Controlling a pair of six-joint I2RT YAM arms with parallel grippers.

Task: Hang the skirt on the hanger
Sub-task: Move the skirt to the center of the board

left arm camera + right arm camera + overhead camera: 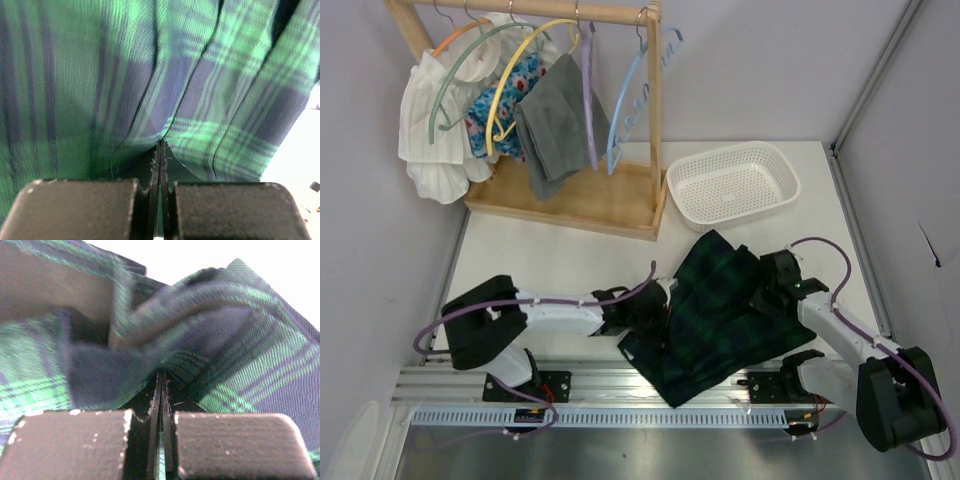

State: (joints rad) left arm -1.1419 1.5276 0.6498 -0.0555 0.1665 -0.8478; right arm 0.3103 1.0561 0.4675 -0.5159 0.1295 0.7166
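Two pinches are in place on the skirt (715, 310), which lies rumpled on the surface (550, 260) between the arms, its near hem close to the rail at the front edge. The left gripper (655, 302) has its fingers pressed together on a fold of plaid at the skirt's left side; in the left wrist view, the cloth (150, 75) gathers into pleats that run down into the closed gripper (161, 150). The right gripper (767, 293) pinches the right side, and its wrist view shows a thicker folded band of fabric (240, 340) bunched just above the shut fingers (161, 379). That band may be the waistband, though I cannot tell for sure.

The step in hand looks like shifting or spreading the skirt along the surface by these two holds. To do it well, move both arms together and level. Draw them gently apart so the held edge is taut without dragging the thin fold out of either pinch. Stay low enough that the skirt keeps to the surface while travelling.

Beyond the skirt, a white basket (732, 185) stands right of the wooden rack (560, 195), so keep the cloth clear of it. On the rack, the light blue hanger (630, 100) at the right end looks bare.
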